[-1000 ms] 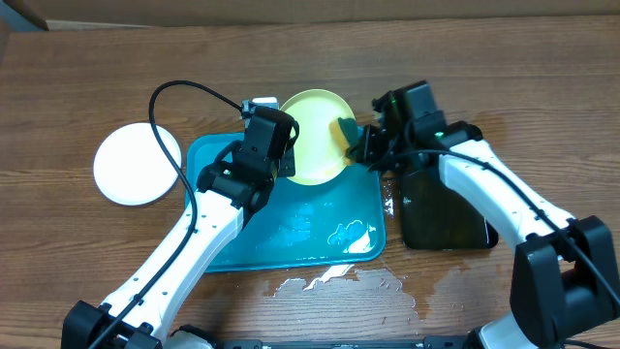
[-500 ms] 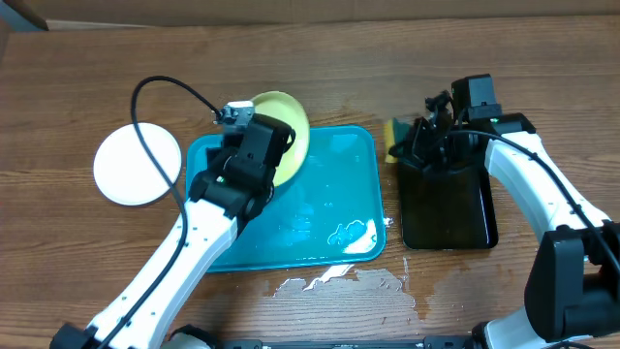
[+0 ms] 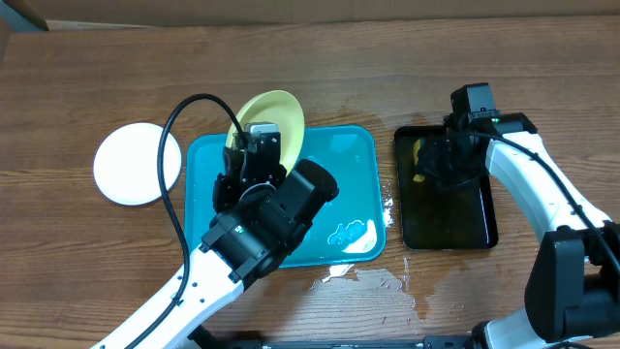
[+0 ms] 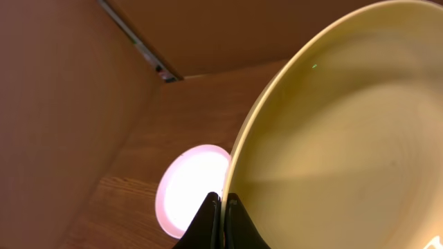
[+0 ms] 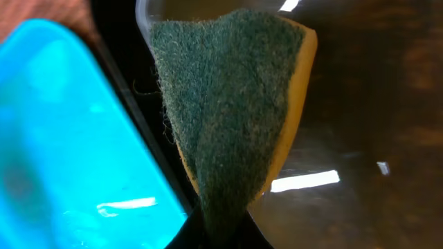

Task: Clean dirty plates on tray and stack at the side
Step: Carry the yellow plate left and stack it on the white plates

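My left gripper [image 4: 223,199] is shut on the rim of the pale yellow plate [image 3: 273,114], which it holds tilted above the back left of the turquoise tray [image 3: 334,194]; the plate fills the right half of the left wrist view [image 4: 346,138]. A white plate [image 3: 137,163] lies on the table left of the tray and shows in the left wrist view [image 4: 190,183]. My right gripper [image 5: 221,214] is shut on a yellow sponge with a green scouring face [image 5: 232,104], held over the black tray [image 3: 446,204]. No third plate is in view.
Water is spilled on the table [image 3: 349,276] in front of the turquoise tray, and water pools in the tray's front right corner. A cardboard wall runs along the back edge [image 3: 310,10].
My left arm has swung the yellow plate a little left and raised it, its wrist now over the tray. My right gripper carried the sponge from the tray's edge to over the black tray.
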`<state>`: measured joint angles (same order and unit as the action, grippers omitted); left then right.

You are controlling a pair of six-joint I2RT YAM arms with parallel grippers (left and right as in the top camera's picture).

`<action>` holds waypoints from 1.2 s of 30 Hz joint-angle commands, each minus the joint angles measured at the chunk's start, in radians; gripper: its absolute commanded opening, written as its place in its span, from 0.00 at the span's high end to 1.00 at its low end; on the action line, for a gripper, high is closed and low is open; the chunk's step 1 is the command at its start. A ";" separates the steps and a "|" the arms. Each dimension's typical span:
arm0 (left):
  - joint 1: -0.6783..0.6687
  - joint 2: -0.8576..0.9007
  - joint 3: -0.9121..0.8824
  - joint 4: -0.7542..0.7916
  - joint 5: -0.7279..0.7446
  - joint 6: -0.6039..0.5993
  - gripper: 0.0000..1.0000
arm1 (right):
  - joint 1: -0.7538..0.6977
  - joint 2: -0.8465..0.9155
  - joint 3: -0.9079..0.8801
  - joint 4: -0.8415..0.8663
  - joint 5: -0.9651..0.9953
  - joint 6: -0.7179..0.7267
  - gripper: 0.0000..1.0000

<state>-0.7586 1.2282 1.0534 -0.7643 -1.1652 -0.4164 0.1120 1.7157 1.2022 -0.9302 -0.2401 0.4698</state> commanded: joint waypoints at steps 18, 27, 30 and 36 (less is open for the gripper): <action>0.665 -0.013 0.015 0.011 0.892 -0.100 0.96 | -0.004 -0.013 -0.013 0.031 0.229 -0.033 0.93; 1.361 0.029 0.014 0.012 1.155 -0.040 0.96 | -0.004 -0.013 -0.013 0.062 0.229 -0.033 0.93; 1.449 0.091 0.014 0.048 1.221 -0.055 0.96 | -0.004 -0.013 -0.013 0.065 0.229 -0.033 0.93; 1.485 0.295 0.014 0.179 1.268 -0.053 0.96 | -0.004 -0.013 -0.013 0.060 0.229 -0.033 0.92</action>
<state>0.7216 1.4361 1.0538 -0.6258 0.0109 -0.4725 0.1120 1.7157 1.1908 -0.8745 -0.0216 0.4435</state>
